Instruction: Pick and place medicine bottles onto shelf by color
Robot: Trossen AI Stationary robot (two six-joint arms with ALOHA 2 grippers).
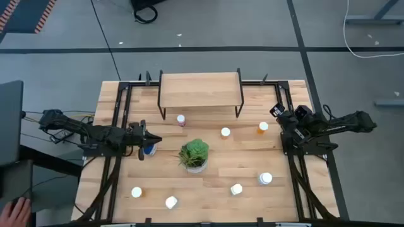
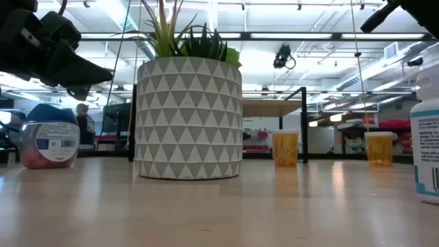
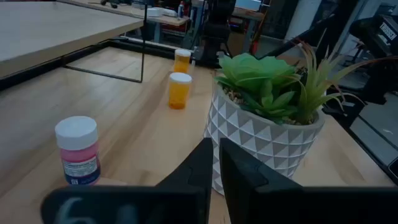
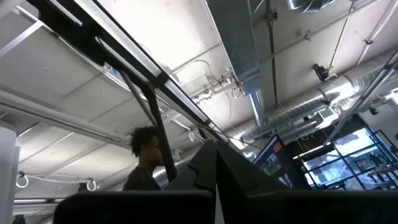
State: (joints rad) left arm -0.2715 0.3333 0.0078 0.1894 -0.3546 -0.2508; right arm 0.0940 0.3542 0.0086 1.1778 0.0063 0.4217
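My left gripper (image 1: 156,139) is shut and empty. It hangs level above the table, just over a blue-capped bottle (image 1: 149,149), which also shows in the low view (image 2: 49,144), and it points toward the potted plant (image 3: 273,118). A pink bottle with a white cap (image 3: 78,151) stands near the shelf (image 1: 201,90). Two orange bottles (image 1: 225,132) (image 1: 262,127) stand right of it. Several more white-capped bottles (image 1: 266,179) (image 1: 136,192) stand near the front edge. My right gripper (image 1: 278,112) is shut and waits at the table's right, tipped upward.
The green plant in its patterned pot (image 1: 194,155) stands mid-table, right in front of my left gripper. The shelf's black legs (image 1: 163,113) stand at the far edge. Black frame rails (image 1: 117,126) run along both sides of the table. A person shows in the room behind.
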